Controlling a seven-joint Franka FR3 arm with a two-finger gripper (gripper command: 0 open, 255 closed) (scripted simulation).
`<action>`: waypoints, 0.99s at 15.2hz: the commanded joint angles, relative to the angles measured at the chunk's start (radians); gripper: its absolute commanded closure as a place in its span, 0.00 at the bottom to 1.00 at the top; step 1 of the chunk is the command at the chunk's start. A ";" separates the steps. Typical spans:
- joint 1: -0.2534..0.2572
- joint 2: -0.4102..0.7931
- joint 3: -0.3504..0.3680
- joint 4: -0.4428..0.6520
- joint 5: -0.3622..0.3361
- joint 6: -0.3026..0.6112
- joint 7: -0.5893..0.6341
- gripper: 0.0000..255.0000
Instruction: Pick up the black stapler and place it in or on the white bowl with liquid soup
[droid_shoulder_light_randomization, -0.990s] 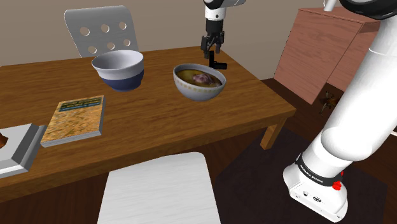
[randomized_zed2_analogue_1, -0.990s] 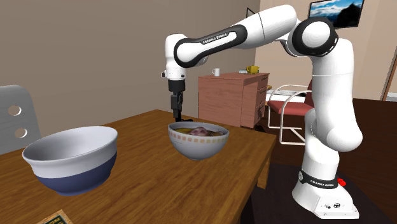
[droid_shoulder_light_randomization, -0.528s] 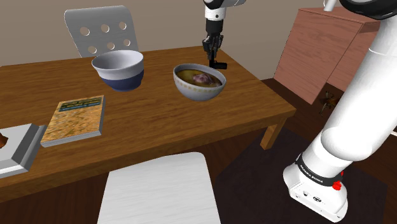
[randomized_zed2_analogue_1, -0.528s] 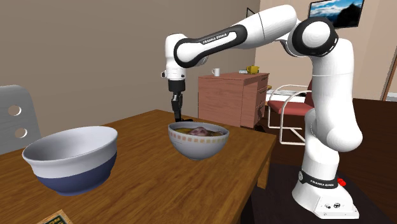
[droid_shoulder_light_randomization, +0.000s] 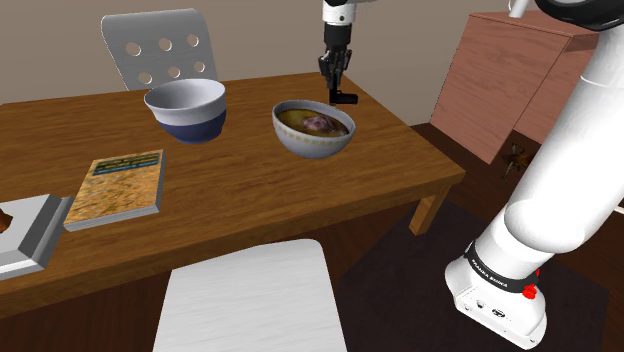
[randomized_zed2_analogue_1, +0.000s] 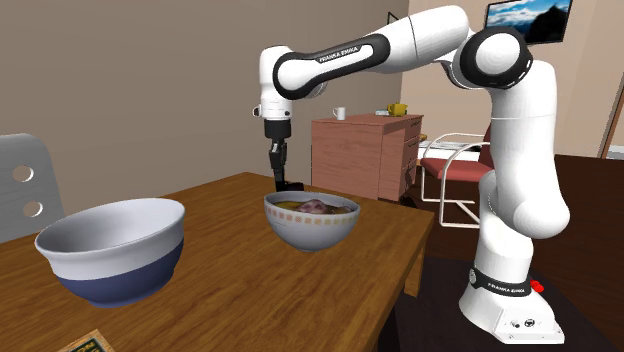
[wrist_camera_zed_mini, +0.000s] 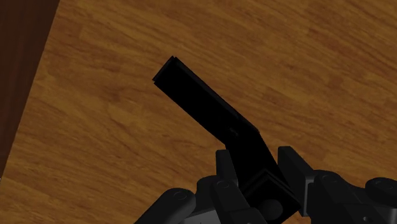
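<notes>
The black stapler (droid_shoulder_light_randomization: 344, 96) hangs just above the wooden table (droid_shoulder_light_randomization: 250, 190), behind the white bowl of soup (droid_shoulder_light_randomization: 313, 128) and close to the table's far edge. My gripper (droid_shoulder_light_randomization: 335, 72) points straight down and is shut on the stapler's upper end. In the second exterior view the stapler (randomized_zed2_analogue_1: 290, 186) dangles from the gripper (randomized_zed2_analogue_1: 279, 165) just behind the soup bowl (randomized_zed2_analogue_1: 311, 220). The wrist view has the stapler (wrist_camera_zed_mini: 203, 108) clasped between the fingers of the gripper (wrist_camera_zed_mini: 257, 168), with its long arm slanting out over the wood.
A blue and white bowl (droid_shoulder_light_randomization: 186, 108) stands to the shoulder view's left of the soup bowl. A book (droid_shoulder_light_randomization: 117, 187) and a grey block (droid_shoulder_light_randomization: 25, 235) lie near the table's left end. White chairs (droid_shoulder_light_randomization: 160, 45) flank the table; a wooden cabinet (droid_shoulder_light_randomization: 510, 80) stands at the right.
The fingers closed on the stapler, and the gripper then rose a little, lifting the stapler off the table.
</notes>
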 joint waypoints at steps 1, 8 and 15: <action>0.000 -0.002 0.000 0.025 0.000 -0.027 0.001 1.00; 0.000 -0.001 0.000 0.120 0.000 -0.121 0.000 1.00; 0.000 0.012 0.000 0.232 0.000 -0.220 0.000 1.00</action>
